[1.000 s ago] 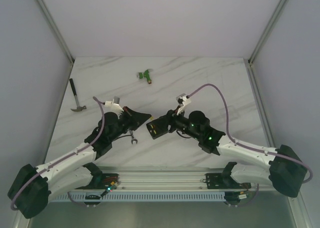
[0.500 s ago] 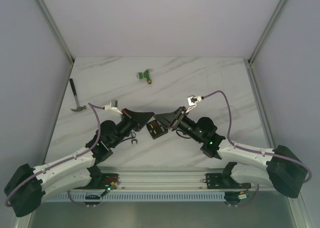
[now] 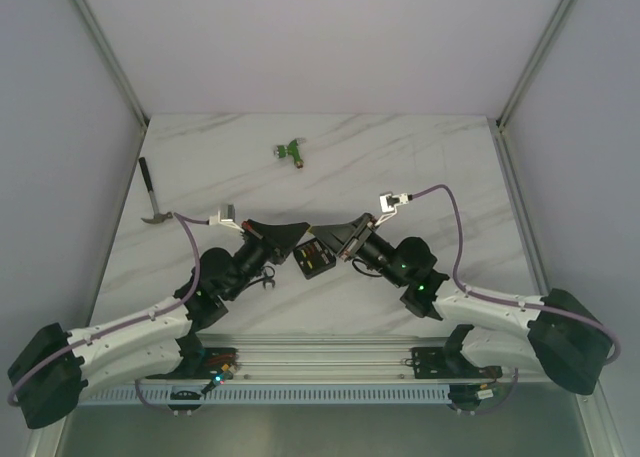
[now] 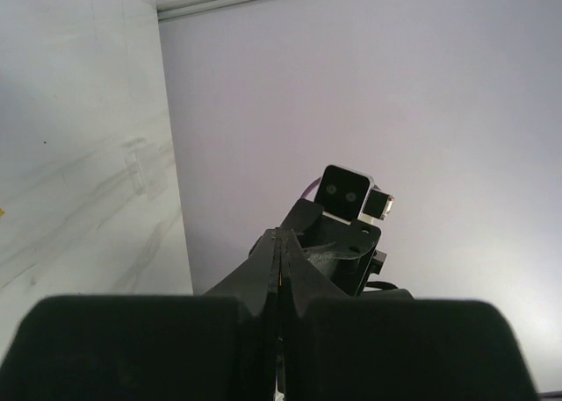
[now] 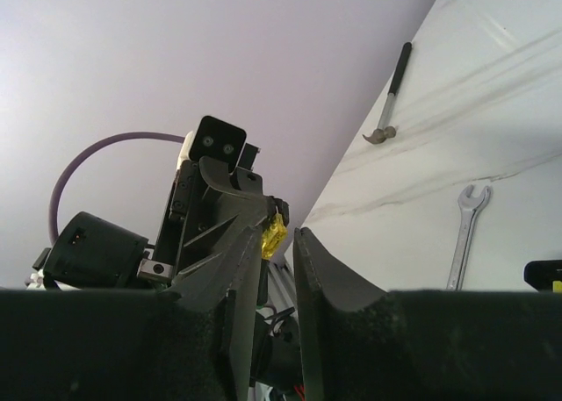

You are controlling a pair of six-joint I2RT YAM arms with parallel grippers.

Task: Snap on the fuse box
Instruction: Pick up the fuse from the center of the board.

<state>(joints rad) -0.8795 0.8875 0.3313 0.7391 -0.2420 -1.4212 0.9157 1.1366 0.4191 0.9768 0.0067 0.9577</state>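
Marble table (image 3: 430,167), both arms reaching in toward the middle, tips nearly nose to nose and just apart.

Left gripper (image 3: 299,231): fingers (image 4: 263,282) pressed flat together, no gap showing in its wrist view. Right gripper (image 3: 317,236): fingers (image 5: 327,274) only slightly parted, a narrow slot with nothing between them.

Hammer (image 3: 152,195) lies at the far left edge of the table, well away from the arms. Wrench (image 5: 465,232) lies flat on the near side, by the left arm's wrist and mostly hidden under it from above.

Fuse box (image 3: 315,261) sits on the table just on the near side of the two tips, between the arms. Neither gripper has hold of it. From above, the right fingertip overlaps its far edge, so I can't tell if they touch.

Green connector (image 3: 291,151) is on the far part of the table, well apart from everything.

A small yellow piece (image 5: 274,236) shows at the left gripper's tip in the right wrist view. Can't tell if it's pinched there or just behind it.
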